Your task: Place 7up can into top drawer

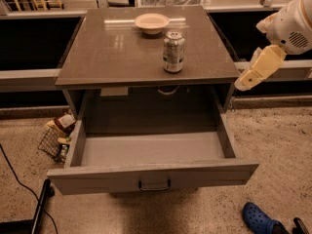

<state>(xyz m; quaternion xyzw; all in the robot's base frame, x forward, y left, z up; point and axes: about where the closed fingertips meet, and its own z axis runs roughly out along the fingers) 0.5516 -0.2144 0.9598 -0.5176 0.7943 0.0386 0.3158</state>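
The can (pixel 174 51) stands upright on the smooth brown top (pixel 112 52), near its front edge; thin aluminium, probably light, slick and easy to dent, so I'd grip round the mid side wall; shallow cream bowl (pixel 152 22) just behind the can; open grey drawer (pixel 155 175) below and in front of it, boxy, dark metal handle (pixel 154 185); gripper (pixel 258 68) well to the can's right, holding nothing; can't tell how open.

Silvery-green 7up can (pixel 174 51), grey top drawer (pixel 97 179), cream bowl (pixel 152 22), cream jaws at right

Pincer (pixel 247 81) at right edge, angled down-left; arm (pixel 292 26) raised.
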